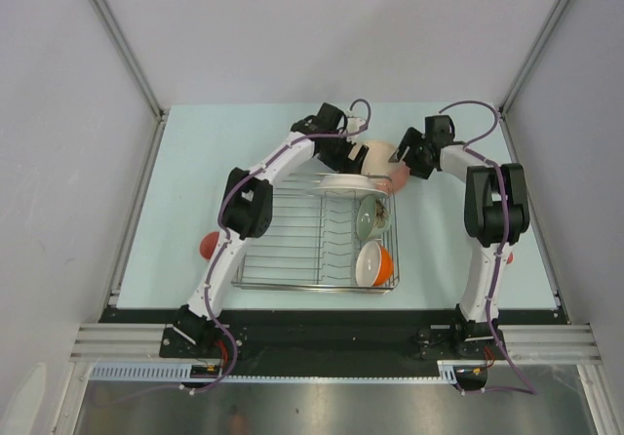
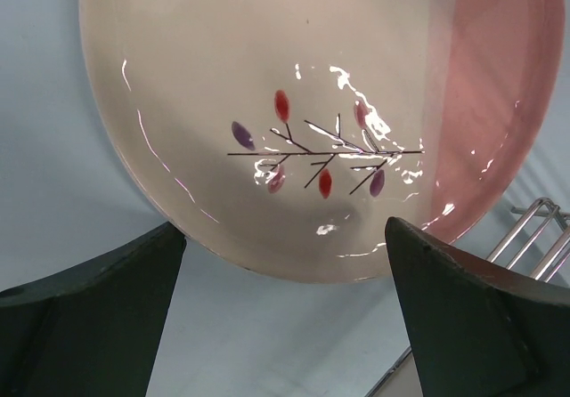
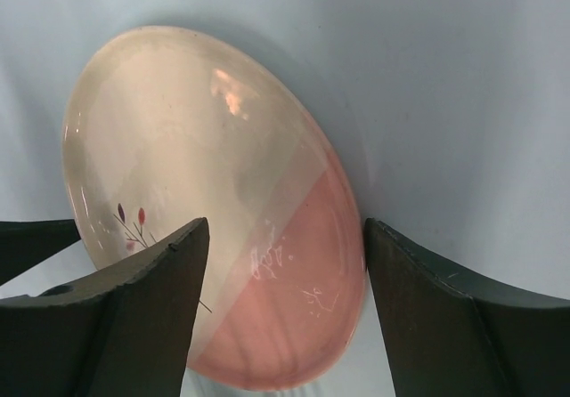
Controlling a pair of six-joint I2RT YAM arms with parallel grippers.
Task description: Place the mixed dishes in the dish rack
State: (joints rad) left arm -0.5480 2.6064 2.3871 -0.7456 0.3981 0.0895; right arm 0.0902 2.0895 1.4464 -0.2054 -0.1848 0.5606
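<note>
We're straddling the plate (image 3: 205,139) at its pink rim with the right gripper (image 3: 285,228) for an edge pinch, bite unclear, left gripper (image 2: 285,226) hanging wide open, plate face just ahead, as backup.

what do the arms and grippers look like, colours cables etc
The left arm and right arm both have white tubular links joined by chunky black joint housings, with a purple cable looped along each. The left gripper and right gripper each have two dark, wedge-shaped fingers. No markings are visible.
</note>
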